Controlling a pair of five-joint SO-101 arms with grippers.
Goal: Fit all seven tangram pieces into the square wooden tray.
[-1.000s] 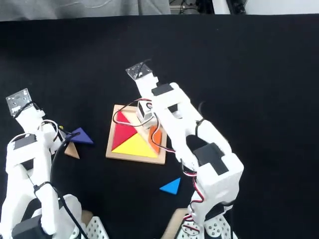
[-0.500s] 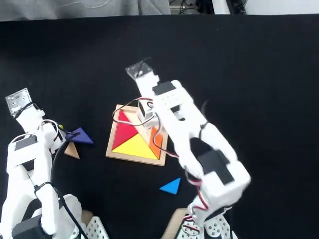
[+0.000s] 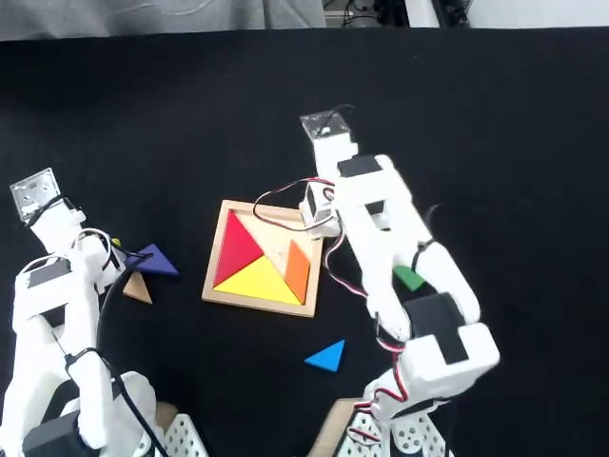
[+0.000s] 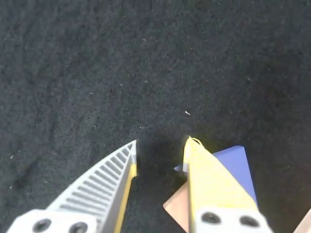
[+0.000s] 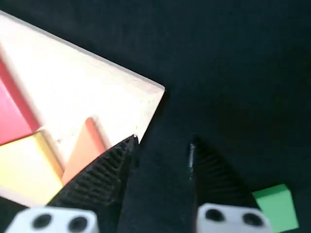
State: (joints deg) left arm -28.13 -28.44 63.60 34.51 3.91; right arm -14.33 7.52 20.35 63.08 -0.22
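Three pieces (image 3: 252,281) in tray (image 3: 259,303) | right claw (image 5: 163,143) spread at its edge

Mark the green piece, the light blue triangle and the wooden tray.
green piece (image 5: 274,206), right wrist view, top face.
light blue triangle (image 3: 327,357), high view, its middle.
wooden tray (image 3: 259,303), high view, bare near rim.

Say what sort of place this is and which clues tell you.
Probably a robotics lab bench: a left arm and a right arm stand side by side at a black-covered table, with a wooden tray and a loose blue triangle set out as a test task.
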